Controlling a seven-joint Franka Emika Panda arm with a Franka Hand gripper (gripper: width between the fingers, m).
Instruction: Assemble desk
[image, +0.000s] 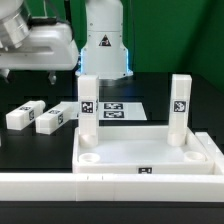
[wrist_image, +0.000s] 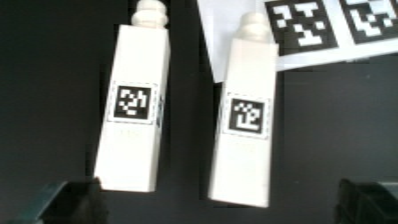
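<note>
The desk panel (image: 150, 156) lies flat at the front, rim up, with round corner sockets. Two tagged white legs stand upright in its far corners, one on the exterior view's left (image: 87, 103) and one on its right (image: 179, 105). Two loose legs (image: 24, 114) (image: 54, 119) lie side by side on the black table at the exterior view's left. My gripper (image: 20, 45) hangs above them. In the wrist view both loose legs (wrist_image: 134, 105) (wrist_image: 244, 115) lie parallel, tags up. My gripper (wrist_image: 217, 205) is open and empty, its dark fingers (wrist_image: 71, 200) wide apart, outside both legs' ends.
The marker board (image: 115, 108) lies on the table behind the panel, between the upright legs; its corner shows in the wrist view (wrist_image: 317, 25) beside the loose legs' pegged ends. The robot base (image: 105, 45) stands at the back. A long white rail (image: 40, 186) edges the front.
</note>
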